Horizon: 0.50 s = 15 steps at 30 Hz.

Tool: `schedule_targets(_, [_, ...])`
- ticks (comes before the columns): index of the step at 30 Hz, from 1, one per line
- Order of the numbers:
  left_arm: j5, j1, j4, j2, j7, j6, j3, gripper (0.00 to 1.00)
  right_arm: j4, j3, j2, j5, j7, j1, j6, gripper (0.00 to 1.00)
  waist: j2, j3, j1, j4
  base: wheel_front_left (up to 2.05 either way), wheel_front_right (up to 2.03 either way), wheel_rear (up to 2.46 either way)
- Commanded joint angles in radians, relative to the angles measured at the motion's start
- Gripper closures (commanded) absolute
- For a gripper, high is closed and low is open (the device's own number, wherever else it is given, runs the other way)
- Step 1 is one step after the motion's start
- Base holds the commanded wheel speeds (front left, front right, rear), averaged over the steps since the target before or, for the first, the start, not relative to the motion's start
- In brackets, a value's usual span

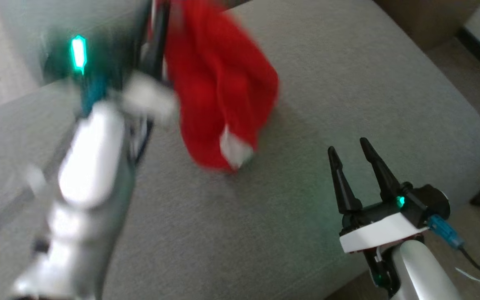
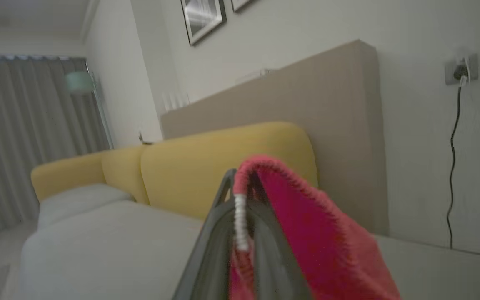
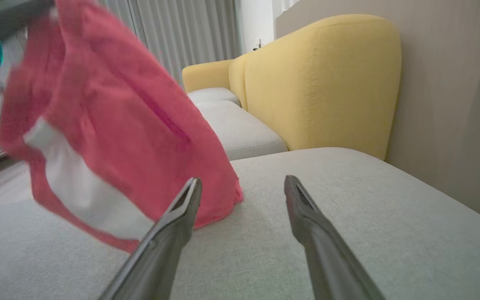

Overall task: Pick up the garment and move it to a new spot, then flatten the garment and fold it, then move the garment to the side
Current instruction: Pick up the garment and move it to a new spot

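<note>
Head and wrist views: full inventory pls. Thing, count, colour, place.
garment: 1, red with white trim, hanging from left gripper over the seat
seat: 1, grey, under both grippers
backrests: 2, yellow, beyond the seat
panel: 1, beige, behind the backrests
curtains: 1 set, grey, far end of room
frames: 2, dark, on wall above panel
socket: 1, grey, on wall, black cable plugged in
left gripper: 1, dark, shut on garment
right gripper: 1, dark, open, empty, above seat
</note>
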<state>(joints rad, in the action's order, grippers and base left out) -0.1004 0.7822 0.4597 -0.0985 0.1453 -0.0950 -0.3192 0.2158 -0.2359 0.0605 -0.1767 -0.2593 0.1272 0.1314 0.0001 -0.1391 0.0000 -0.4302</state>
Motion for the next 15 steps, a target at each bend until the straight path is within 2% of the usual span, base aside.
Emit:
schedule_targets(1, [-0.018,-0.058,0.022,-0.037,0.038,0.020,0.040,0.00,-0.023,-0.023,-0.010,-0.012,-0.002,0.009,-0.001,0.00,-0.0001,-0.018,0.0000,-0.015,0.00,0.00,0.00])
schedule_targets(4, [-0.017,-0.136,0.091,-0.039,0.087,0.044,0.044,0.00,-0.017,-0.025,-0.010,-0.022,-0.002,0.008,-0.001,0.00,-0.0001,-0.031,0.0000,-0.005,0.00,0.00,0.00])
schedule_targets(7, [-0.033,-0.239,0.138,-0.023,0.114,0.090,0.072,0.00,-0.010,-0.021,-0.010,-0.021,-0.002,0.007,-0.001,0.00,-0.0001,-0.041,0.0000,0.035,0.00,0.00,0.00])
schedule_targets(12, [-0.054,-0.436,-0.048,0.022,0.116,0.128,0.124,0.00,-0.004,0.035,-0.010,-0.005,-0.002,-0.006,-0.001,0.00,-0.0001,-0.033,0.0000,0.164,0.00,0.00,0.00])
schedule_targets(15, [-0.060,-0.552,-0.148,0.039,0.116,0.122,0.126,0.00,-0.002,0.065,-0.010,0.013,-0.002,-0.020,-0.001,0.00,-0.0001,-0.011,0.0000,0.256,0.00,0.00,0.00])
